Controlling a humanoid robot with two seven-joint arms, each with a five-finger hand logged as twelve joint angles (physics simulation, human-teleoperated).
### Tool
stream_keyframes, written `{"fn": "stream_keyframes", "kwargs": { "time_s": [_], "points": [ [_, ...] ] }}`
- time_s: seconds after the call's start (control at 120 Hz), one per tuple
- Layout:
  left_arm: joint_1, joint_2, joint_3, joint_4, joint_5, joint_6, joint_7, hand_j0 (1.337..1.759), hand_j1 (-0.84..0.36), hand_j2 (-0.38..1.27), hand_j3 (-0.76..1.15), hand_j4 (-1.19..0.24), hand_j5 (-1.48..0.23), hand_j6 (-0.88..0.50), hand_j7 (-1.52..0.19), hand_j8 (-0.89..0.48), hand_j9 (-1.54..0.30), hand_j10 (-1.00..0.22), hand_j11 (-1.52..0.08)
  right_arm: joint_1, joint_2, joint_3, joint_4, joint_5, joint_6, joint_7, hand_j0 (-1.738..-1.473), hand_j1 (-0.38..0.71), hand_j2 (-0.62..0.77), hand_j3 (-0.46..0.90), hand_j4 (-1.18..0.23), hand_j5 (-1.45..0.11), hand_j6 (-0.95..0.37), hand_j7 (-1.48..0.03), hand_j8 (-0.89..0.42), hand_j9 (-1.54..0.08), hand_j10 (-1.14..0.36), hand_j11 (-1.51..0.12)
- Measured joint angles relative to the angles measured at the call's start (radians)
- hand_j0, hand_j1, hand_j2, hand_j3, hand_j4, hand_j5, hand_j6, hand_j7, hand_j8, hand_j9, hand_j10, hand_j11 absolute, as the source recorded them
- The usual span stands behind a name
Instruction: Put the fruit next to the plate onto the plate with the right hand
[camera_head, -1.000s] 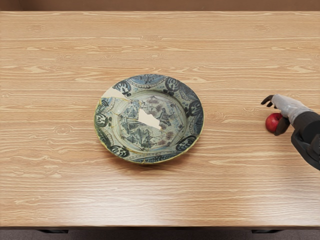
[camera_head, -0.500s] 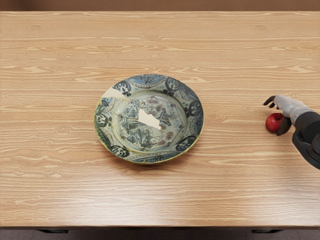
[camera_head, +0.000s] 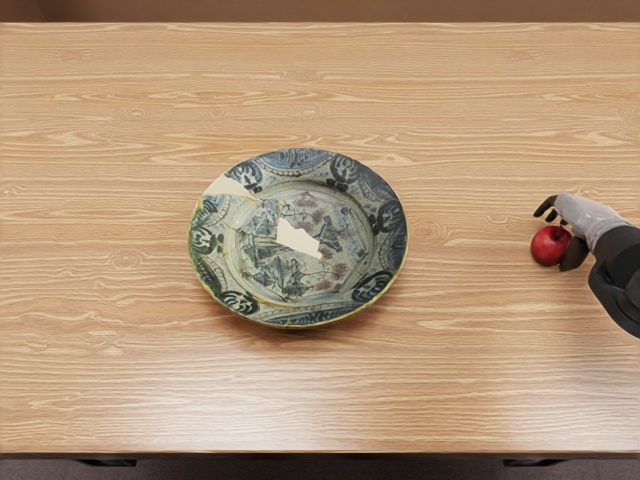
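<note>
1. My right robot hand (camera_head: 572, 228), pale grey with dark tips, comes in from the right edge of the light wooden surface (camera_head: 150, 100), with the dark forearm behind it cut off by the frame.
2. The small round red fruit (camera_head: 549, 245) sits on the surface directly at my robot hand, on its left side.
3. My robot hand reaches over the top and right side of the fruit, and the two overlap in the head view.
4. I cannot tell whether my robot hand is clamped on the fruit or only lies against it.
5. The round ceramic plate with a blue-green painted pattern (camera_head: 375, 285) lies flat near the middle of the surface, with pale irregular patches on its upper-left rim and in its centre.
6. The fruit is well apart from the plate, to its right, with bare wood between them; it is not on the plate.
</note>
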Motion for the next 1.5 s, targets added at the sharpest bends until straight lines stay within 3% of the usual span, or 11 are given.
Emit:
{"fn": "stream_keyframes", "kwargs": {
  "time_s": [1.175,1.5],
  "points": [
    [0.002,0.0,-0.003,0.0,0.0,0.0,0.0,1.658,0.35,0.0,0.0,0.0,0.0,0.0,0.0,0.0,0.0,0.0,0.0,0.008,0.03,-0.004,-0.001,0.001,0.005,0.0,-1.657,0.18,-0.04,0.0,-0.47,-0.61,-0.47,-0.61,-0.47,-0.61,-0.47,-0.61],
    [0.002,0.0,-0.003,0.0,0.0,0.0,0.0,1.658,0.35,0.0,0.0,0.0,0.0,0.0,0.0,0.0,0.0,0.0,0.0,0.009,0.024,-0.003,0.0,0.003,0.007,0.0,-1.658,0.2,0.03,0.0,-0.5,-0.65,-0.5,-0.65,-0.47,-0.65,-0.5,-0.65]
  ]
}}
